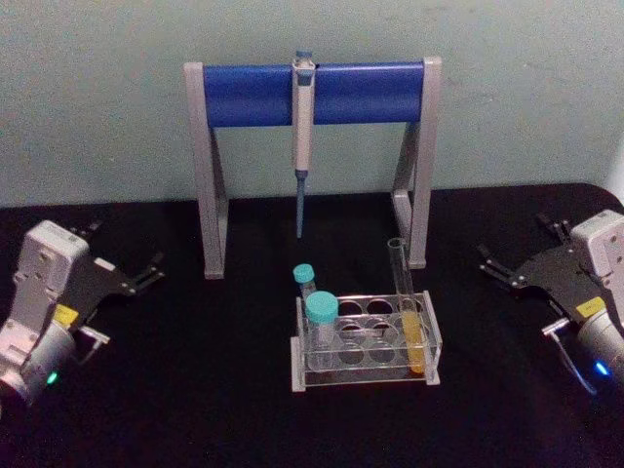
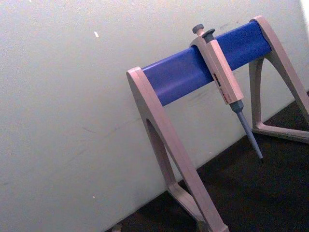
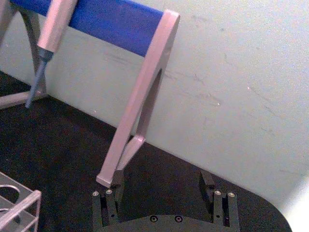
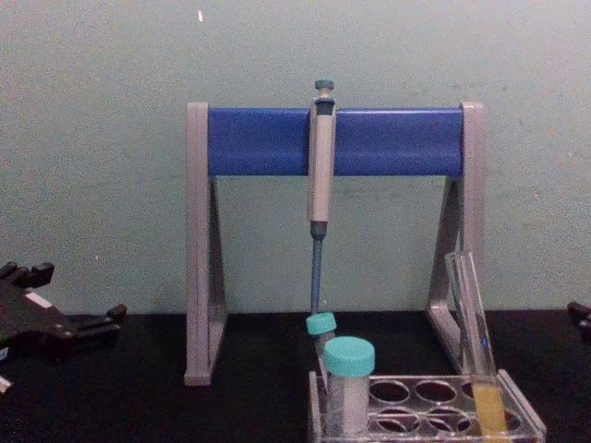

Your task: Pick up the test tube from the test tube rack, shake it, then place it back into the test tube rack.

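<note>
The test tube (image 1: 405, 292) is a tall clear glass tube with yellow-orange liquid in its lower part. It stands leaning slightly in a right-hand hole of the clear test tube rack (image 1: 363, 378) at the table's middle front. The chest view shows the test tube (image 4: 473, 332) in the test tube rack (image 4: 522, 426) too. My left gripper (image 1: 125, 249) rests open at the far left, well away from the rack. My right gripper (image 1: 519, 244) is open at the far right. In the right wrist view the right gripper (image 3: 160, 186) has nothing between its fingers, and a corner of the rack (image 3: 21, 205) shows.
Two teal-capped tubes (image 1: 321, 317) (image 1: 304, 277) stand in the rack's left side. Behind it is a grey-and-blue pipette stand (image 1: 312, 94) with a pipette (image 1: 302, 136) hanging from its bar. The black tabletop (image 1: 195, 390) ends at a pale wall.
</note>
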